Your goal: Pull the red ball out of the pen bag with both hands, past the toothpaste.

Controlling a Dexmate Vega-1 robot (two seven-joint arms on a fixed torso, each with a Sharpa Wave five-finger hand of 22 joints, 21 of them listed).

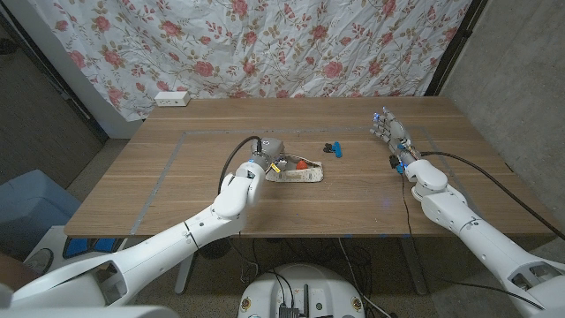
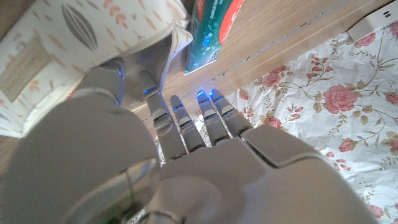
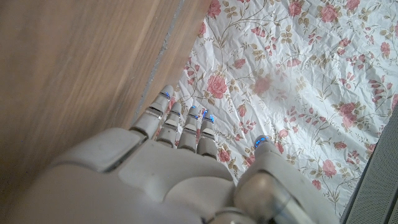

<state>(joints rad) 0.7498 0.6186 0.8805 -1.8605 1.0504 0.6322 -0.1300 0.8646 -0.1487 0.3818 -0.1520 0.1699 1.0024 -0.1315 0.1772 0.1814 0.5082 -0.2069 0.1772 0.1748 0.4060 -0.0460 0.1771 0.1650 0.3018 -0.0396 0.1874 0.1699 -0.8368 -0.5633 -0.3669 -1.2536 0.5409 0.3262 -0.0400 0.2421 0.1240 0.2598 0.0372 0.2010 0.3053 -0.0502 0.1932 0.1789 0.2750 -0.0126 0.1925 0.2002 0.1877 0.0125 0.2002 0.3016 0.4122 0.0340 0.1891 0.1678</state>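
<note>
- White power strip (image 1: 172, 98) lies at the far left edge of the wooden worktop (image 1: 177, 190).
- Left hand (image 1: 267, 157) is at the left end of the pale patterned fabric pen bag (image 1: 298, 174), fingers (image 2: 155, 102) touching its cloth (a firm grip I cannot tell).
- Small red ball (image 1: 302, 163) sits in the bag's open mouth.
- Green-and-red toothpaste box (image 2: 210, 31) lies just beside the bag.
- Small black-and-blue object (image 1: 334, 149) lies just beyond.
- Right hand (image 1: 394, 137) stands well apart, fingers (image 3: 186, 127) spread, holding nothing.

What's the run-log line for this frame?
left hand at pen bag end | right hand open, apart | red ball in bag
</note>
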